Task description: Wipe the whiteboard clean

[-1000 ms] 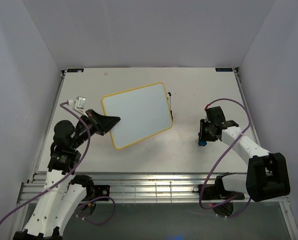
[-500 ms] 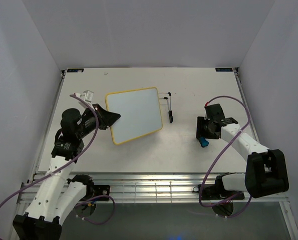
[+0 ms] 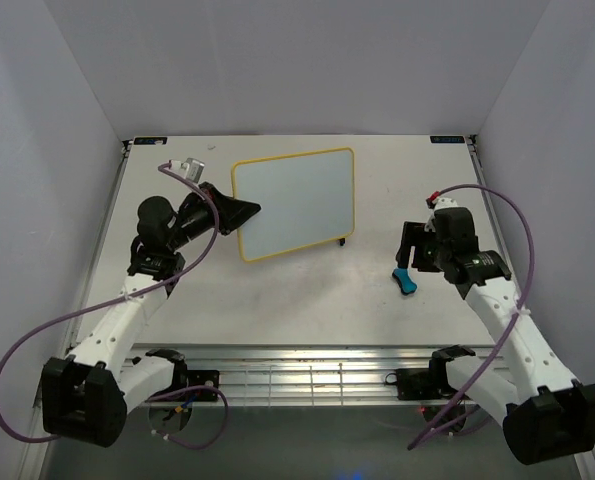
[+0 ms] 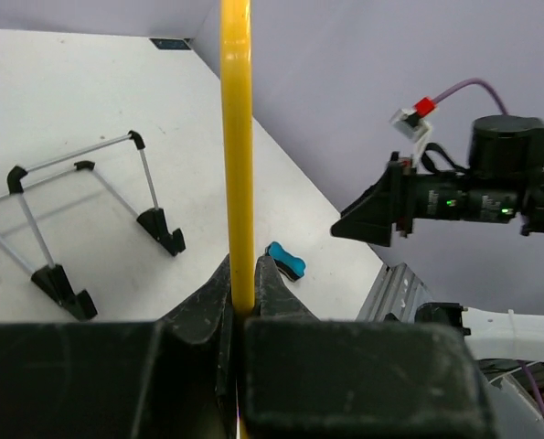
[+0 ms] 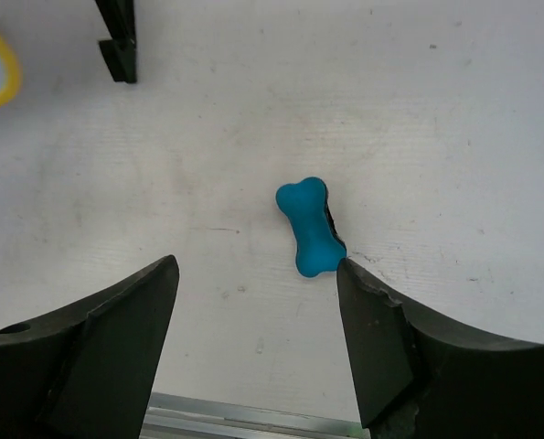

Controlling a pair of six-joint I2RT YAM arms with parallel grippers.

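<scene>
The whiteboard (image 3: 295, 203), blank white with a thin yellow frame, is held up off the table at the back middle. My left gripper (image 3: 245, 212) is shut on its left edge. In the left wrist view that yellow edge (image 4: 238, 137) runs straight up from between the pinched jaws of the left gripper (image 4: 244, 302). My right gripper (image 3: 409, 248) stands open on the right. The blue bone-shaped eraser (image 5: 310, 226) lies flat on the table just ahead of the right gripper (image 5: 256, 270), close to the right fingertip. The eraser (image 3: 405, 281) is free of both fingers.
A thin silver metal stand (image 4: 89, 219) sits on the table under the raised board, one foot (image 3: 341, 241) showing below its lower edge. Grey walls close in the table on three sides. A metal rail (image 3: 307, 370) runs along the near edge.
My left arm has carried the whiteboard back and to the right, over the stand. My right gripper has opened, let go of the eraser and pulled back from it.
</scene>
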